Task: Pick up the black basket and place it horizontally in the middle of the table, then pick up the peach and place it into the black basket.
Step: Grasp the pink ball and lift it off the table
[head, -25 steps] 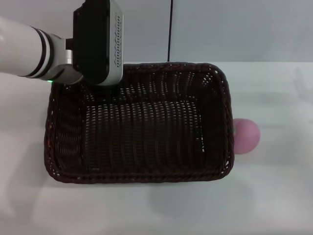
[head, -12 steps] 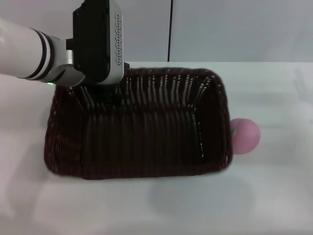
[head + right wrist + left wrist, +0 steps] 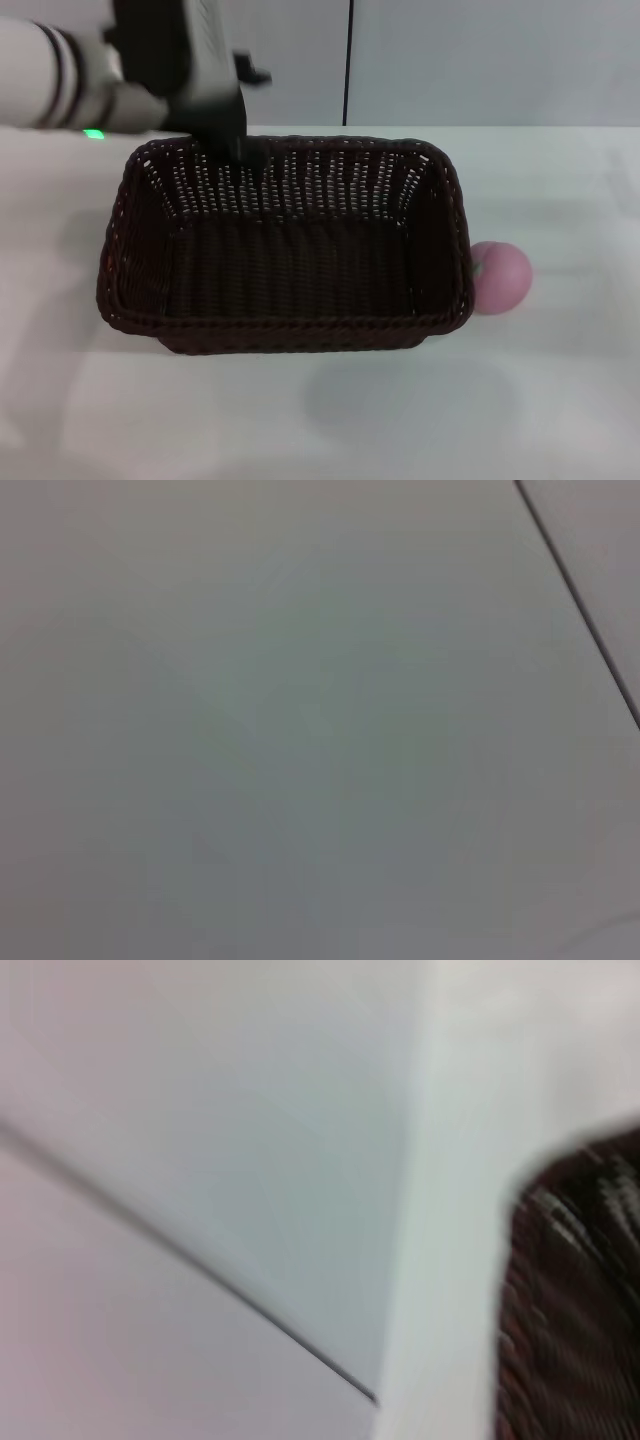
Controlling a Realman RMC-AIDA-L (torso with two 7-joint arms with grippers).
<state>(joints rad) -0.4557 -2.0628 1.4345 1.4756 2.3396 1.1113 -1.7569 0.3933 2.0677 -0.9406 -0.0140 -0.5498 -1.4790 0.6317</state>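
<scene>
The black basket [image 3: 290, 250] is in the head view at the middle of the white table [image 3: 560, 400], standing flat, its far wall showing, with a shadow under its near side. My left gripper [image 3: 238, 150] is at the basket's far rim, left of centre, open. A piece of the braided rim [image 3: 570, 1290] shows in the left wrist view. The pink peach [image 3: 500, 277] lies on the table right next to the basket's right side. My right gripper is out of view; its wrist view shows only a pale surface with a dark seam.
A grey wall with a dark vertical seam [image 3: 349, 60] stands behind the table's far edge. Bare tabletop lies in front of the basket and to the right of the peach.
The left gripper has moved up and back and has opened. The basket has settled flat and shifted away from the near edge. The peach has not moved.
</scene>
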